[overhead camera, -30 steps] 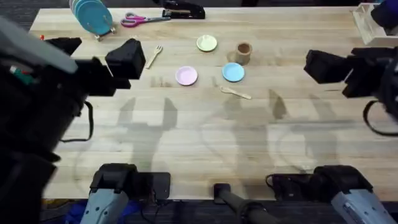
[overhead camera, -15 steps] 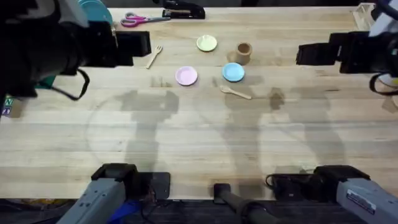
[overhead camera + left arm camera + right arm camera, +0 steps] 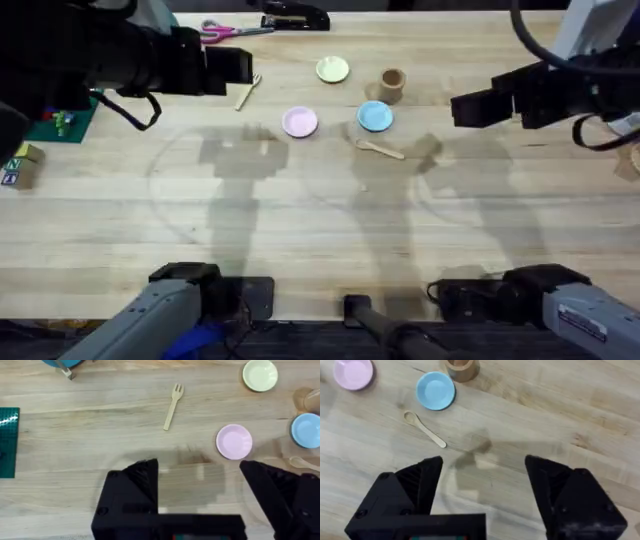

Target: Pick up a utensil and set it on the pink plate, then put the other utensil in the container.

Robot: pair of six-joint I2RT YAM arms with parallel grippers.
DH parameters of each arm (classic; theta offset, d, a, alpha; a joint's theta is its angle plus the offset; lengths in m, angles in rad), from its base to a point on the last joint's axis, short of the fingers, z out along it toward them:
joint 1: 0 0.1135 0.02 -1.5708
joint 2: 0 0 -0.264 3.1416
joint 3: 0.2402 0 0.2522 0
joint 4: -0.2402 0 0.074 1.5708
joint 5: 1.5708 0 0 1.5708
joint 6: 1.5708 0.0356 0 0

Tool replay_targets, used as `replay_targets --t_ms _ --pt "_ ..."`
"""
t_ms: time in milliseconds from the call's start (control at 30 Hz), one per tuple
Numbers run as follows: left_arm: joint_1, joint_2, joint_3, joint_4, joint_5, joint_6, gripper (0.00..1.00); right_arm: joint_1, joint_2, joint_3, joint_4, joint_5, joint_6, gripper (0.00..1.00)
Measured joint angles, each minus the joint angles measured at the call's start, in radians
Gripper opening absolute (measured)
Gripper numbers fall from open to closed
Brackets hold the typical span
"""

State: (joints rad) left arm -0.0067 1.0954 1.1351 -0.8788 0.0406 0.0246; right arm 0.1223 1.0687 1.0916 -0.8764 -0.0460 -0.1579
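The wooden fork (image 3: 247,92) lies flat at the back left of the table, also seen in the left wrist view (image 3: 172,406). To its right sits the pink plate (image 3: 299,122) (image 3: 234,441) (image 3: 353,372), nothing on it. The wooden spoon (image 3: 380,149) (image 3: 425,429) lies just in front of the light blue plate (image 3: 375,116). The brown container (image 3: 392,84) (image 3: 462,367) stands behind that plate. My left gripper (image 3: 232,66) (image 3: 200,485) hovers open, high over the table beside the fork. My right gripper (image 3: 472,106) (image 3: 482,482) hovers open, to the right of the spoon.
A pale yellow plate (image 3: 332,69) sits behind the pink one. Pink-handled scissors (image 3: 225,30) and a black stapler (image 3: 295,15) lie along the back edge. A green board (image 3: 60,122) and small blocks (image 3: 15,165) are at the far left.
The left gripper has swung right towards the fork. The right gripper has moved left towards the spoon. Utensils, plates and container have not moved.
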Motion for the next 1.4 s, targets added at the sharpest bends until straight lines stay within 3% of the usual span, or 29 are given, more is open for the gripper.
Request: replay_targets --t_ms 267,533,1000,1400 --pt "0.000 0.000 0.000 0.020 0.000 0.009 0.993 0.000 0.000 0.000 0.000 0.000 -0.018 0.998" --pt "0.000 0.042 0.058 0.002 0.020 0.142 0.994 0.000 0.000 0.000 0.000 0.000 -0.023 0.997" --pt "0.000 0.472 0.433 -0.184 0.080 0.347 0.993 0.000 0.000 0.000 0.000 0.000 -0.023 0.998" --pt "0.016 0.747 0.488 -0.173 0.097 0.412 0.992 0.000 0.000 0.000 0.000 0.000 -0.023 0.998"
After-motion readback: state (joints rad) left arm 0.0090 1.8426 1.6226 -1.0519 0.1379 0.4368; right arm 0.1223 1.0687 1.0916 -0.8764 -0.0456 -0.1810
